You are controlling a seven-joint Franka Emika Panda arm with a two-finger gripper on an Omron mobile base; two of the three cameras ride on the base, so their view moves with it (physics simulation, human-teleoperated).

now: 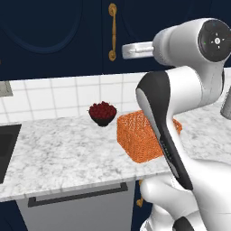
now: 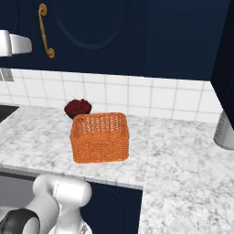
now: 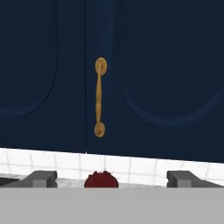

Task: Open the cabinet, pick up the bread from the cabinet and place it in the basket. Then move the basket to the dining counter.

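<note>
Rising from the bottom of the left base view, the white arm [image 1: 180,135] bends up high and reaches toward the wall. Its hand is lifted up to the blue cabinet [image 1: 54,31] doors. In the hand view the gripper [image 3: 113,178] has its two dark tips far apart, as wide as they go, and nothing is between them. It holds nothing. It points straight at the closed doors, and it is not touching them.

Under the arm is the marble counter [image 2: 183,173]. The orange basket [image 2: 100,137] sits on it, near the front edge. It is square and made of woven mesh, and its sides let you see through. Nothing is inside it. In the left base view the arm hides part of the basket [image 1: 144,135].

Just behind the basket is a small dark bowl of red berries [image 2: 77,108]. It is close to the white tile wall [image 2: 137,96]. In the left base view the bowl [image 1: 103,113] stands to the left of the basket. A black sink [image 1: 6,149] is at the far left of the counter. A grey drawer front with a long dark bar handle [image 1: 76,195] is below the counter edge.

Farthest back is the cabinet, dark blue with curved shapes on its doors. Both doors are shut. A thin gold handle [image 3: 99,97] stands straight up and down where the doors meet. You cannot see what is inside.
</note>
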